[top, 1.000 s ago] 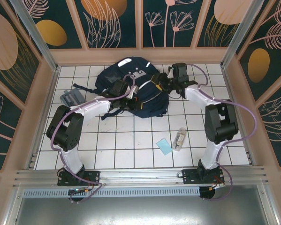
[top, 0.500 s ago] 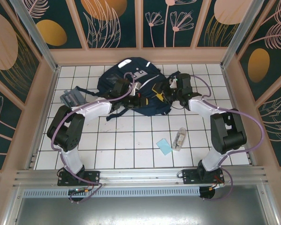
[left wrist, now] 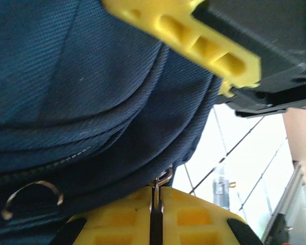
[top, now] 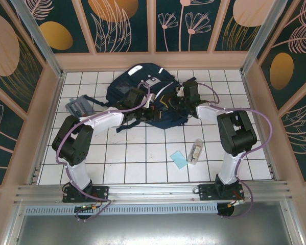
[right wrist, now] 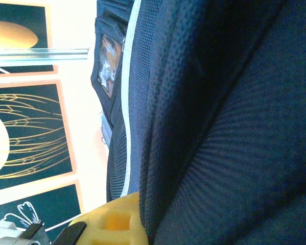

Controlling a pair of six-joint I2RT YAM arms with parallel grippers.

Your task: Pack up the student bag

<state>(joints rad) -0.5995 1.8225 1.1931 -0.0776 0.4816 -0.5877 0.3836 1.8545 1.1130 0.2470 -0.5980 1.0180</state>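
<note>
Tiled table [top: 142, 148] holds student bag [top: 135, 74] lying crosswise; left gripper [top: 147, 104], right gripper [top: 179, 99] pinch it

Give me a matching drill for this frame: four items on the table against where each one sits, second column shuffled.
Things:
1. student bag
2. grey pouch
3. blue card
4. clear bottle

Places:
A. near right, just right of its neighbour
B. far centre of the table
C. at the left edge
D. near right, lying flat, just left of its neighbour

Pairs: 1-B, 2-C, 3-D, 4-A
</note>
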